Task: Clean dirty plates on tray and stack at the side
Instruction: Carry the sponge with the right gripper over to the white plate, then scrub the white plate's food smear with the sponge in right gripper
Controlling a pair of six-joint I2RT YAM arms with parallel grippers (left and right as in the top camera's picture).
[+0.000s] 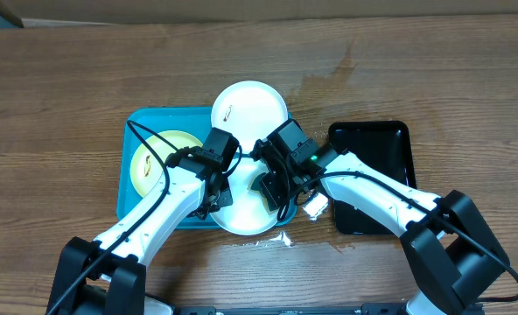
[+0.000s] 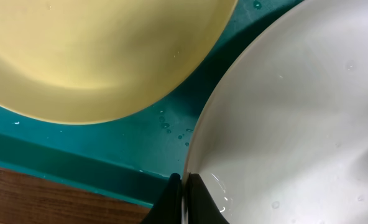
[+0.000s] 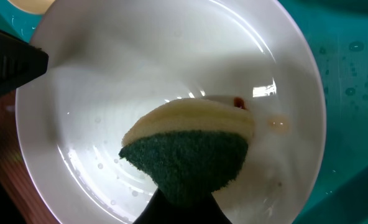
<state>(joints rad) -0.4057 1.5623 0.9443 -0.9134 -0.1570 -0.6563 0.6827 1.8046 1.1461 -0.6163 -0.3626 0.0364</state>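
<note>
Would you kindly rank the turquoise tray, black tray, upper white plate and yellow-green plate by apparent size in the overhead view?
1. turquoise tray
2. black tray
3. upper white plate and yellow-green plate: they look alike; the left arm partly covers the yellow-green one.

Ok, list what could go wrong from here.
1. The left end effector pinches only the wet rim of the round white plate; scrubbing pressure may slip it free.
2. A small red smear sits beside the yellow-and-green sponge in the right end effector and might be missed.
3. The pale yellow plate lies close on the turquoise plastic tray; a sliding plate could knock it.
</note>
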